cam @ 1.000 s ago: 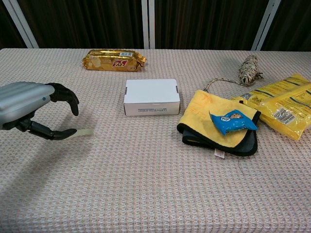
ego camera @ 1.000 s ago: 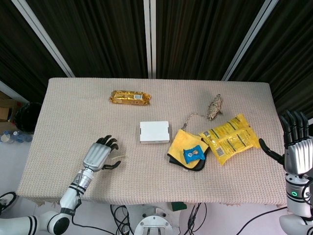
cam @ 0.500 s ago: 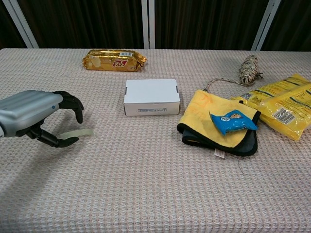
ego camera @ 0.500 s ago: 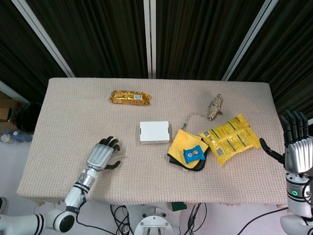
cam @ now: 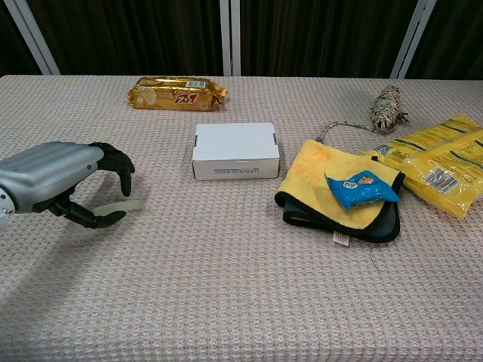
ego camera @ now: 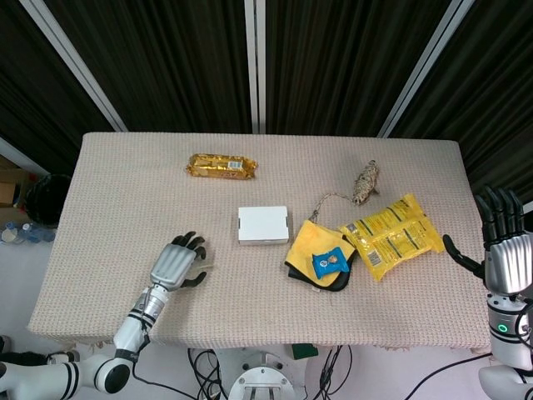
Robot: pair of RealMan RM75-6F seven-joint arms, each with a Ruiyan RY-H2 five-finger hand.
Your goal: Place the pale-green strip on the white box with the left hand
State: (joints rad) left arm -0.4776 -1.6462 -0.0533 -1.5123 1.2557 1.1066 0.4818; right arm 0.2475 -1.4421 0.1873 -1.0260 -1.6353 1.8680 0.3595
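Note:
The pale-green strip [cam: 126,205] lies flat on the table at the left, faint in the head view [ego camera: 204,266]. My left hand [cam: 64,181] [ego camera: 176,265] arches over its left end. The dark fingertips [cam: 121,162] curl down behind the strip and the thumb sits just in front of it, with a gap between them. The strip still rests on the cloth. The white box [cam: 235,149] [ego camera: 263,224] stands at mid-table, to the right of the hand and a little farther back. My right hand [ego camera: 502,242] is upright and open, off the table's right edge.
A gold biscuit pack [cam: 177,93] lies behind the box. Right of the box is a yellow cloth [cam: 324,181] with a blue packet [cam: 361,187] on it. Yellow bags [cam: 438,162] and a twine bundle [cam: 388,108] lie further right.
My left hand has shifted right along the strip and lowered, so the fingers now curl over the strip and the thumb lies in front of it. The strip and the right hand have not moved.

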